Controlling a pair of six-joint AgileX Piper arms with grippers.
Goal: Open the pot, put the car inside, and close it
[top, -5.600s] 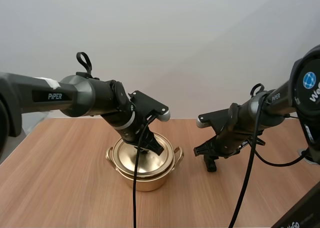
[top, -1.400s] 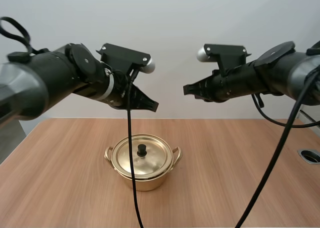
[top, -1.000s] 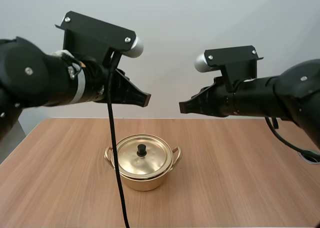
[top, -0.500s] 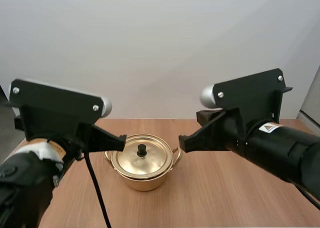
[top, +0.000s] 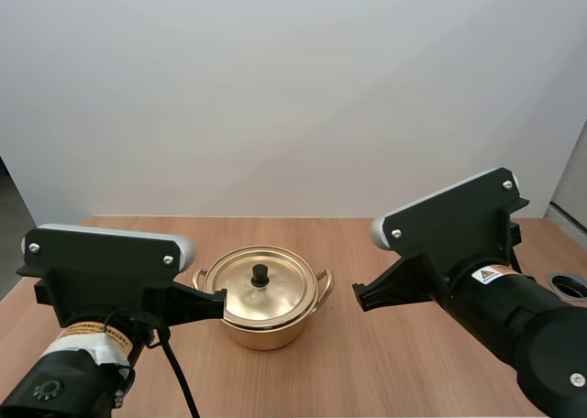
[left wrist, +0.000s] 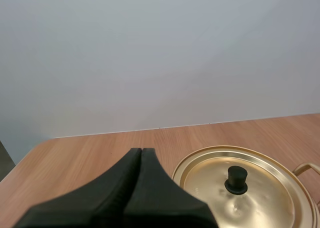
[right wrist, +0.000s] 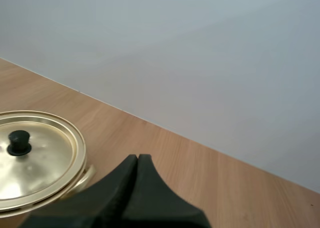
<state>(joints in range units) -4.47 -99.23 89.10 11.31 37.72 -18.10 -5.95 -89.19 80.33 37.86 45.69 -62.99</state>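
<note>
High view places the pot point(top: 261, 315) near the middle of the table point(top: 394, 372), upright, with its lid point(top: 240, 290) seated flush on the rim and the black knob point(top: 260, 274) centred on top. We read this closed state as the task's end condition. The lid hides the interior, so we cannot tell whether the car lies inside.

Our left gripper point(top: 218, 300) and right gripper point(top: 359, 300) are raised over the near side of the table, one on each side of the pot, with tips pointing forward past it and apart from it. Both wrist views show the fingers pressed together as one dark wedge, clenched on nothing. We judge this a parked pose: the arms are pulled clear so that nothing can disturb the lid.

Against the earlier frames, the left gripper was down on the lid some seconds back and the right gripper was low beside the pot. Both then rose and retreated to the near side — pot and lid stand where they stood
</note>
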